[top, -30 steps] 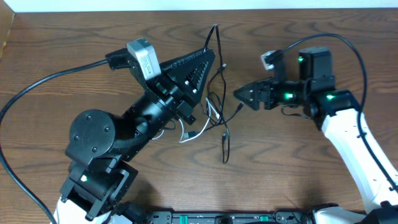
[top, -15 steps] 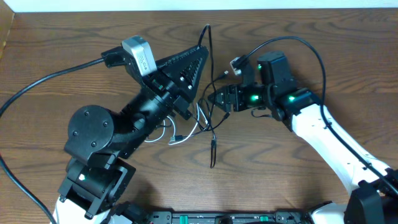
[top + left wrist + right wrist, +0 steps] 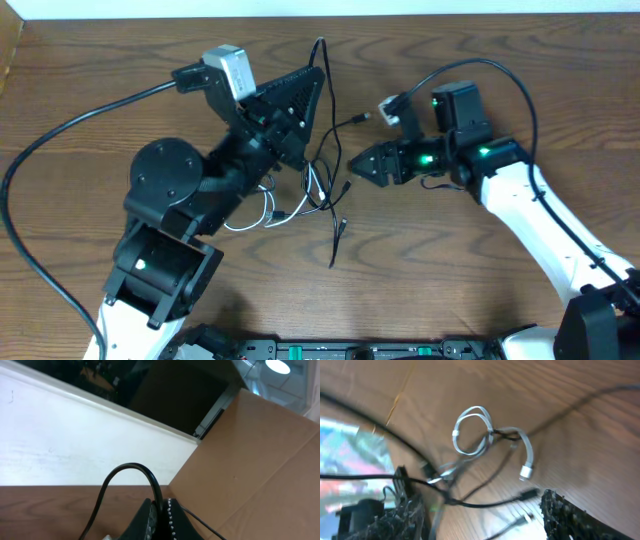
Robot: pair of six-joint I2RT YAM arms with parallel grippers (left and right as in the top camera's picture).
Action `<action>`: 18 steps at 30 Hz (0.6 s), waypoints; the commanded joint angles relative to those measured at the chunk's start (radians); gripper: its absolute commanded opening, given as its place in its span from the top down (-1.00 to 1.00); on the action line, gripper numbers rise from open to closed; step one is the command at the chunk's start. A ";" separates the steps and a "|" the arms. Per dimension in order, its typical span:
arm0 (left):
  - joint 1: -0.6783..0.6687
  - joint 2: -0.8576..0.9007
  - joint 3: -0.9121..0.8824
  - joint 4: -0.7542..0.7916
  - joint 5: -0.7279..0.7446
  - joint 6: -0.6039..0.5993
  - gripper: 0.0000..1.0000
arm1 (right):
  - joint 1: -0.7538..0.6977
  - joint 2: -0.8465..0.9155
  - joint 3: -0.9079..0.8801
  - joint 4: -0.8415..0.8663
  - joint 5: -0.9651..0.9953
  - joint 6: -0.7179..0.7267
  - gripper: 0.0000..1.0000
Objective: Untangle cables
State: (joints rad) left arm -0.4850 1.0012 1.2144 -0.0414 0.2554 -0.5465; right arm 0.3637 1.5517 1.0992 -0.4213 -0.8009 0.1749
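Wooden counter, mid-untangling: left pincer pinches black cable; right pincer, spread at centre, should next grip white cable.

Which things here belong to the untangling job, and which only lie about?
Job:
thin black cable, clamped in left gripper
thin white cable
open right gripper

Lying about:
brown wooden table
brown cardboard box
thick black arm wire
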 commanded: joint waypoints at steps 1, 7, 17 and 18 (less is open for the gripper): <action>0.004 -0.002 0.017 0.020 -0.013 -0.008 0.85 | 0.082 0.003 0.013 0.043 0.069 -0.005 -0.43; 0.004 -0.011 0.017 0.066 -0.019 -0.027 0.85 | 0.158 0.047 0.013 0.057 0.425 0.295 -0.40; 0.039 -0.085 0.017 0.030 -0.164 0.013 0.85 | 0.071 0.170 0.013 -0.141 0.887 0.497 -0.17; 0.052 -0.096 0.017 0.021 -0.180 0.016 0.85 | 0.044 0.169 0.013 -0.168 0.918 0.497 -0.17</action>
State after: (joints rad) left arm -0.4683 0.9569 1.2144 -0.0177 0.1593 -0.5629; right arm 0.4736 1.7226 1.1004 -0.5514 -0.0929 0.6109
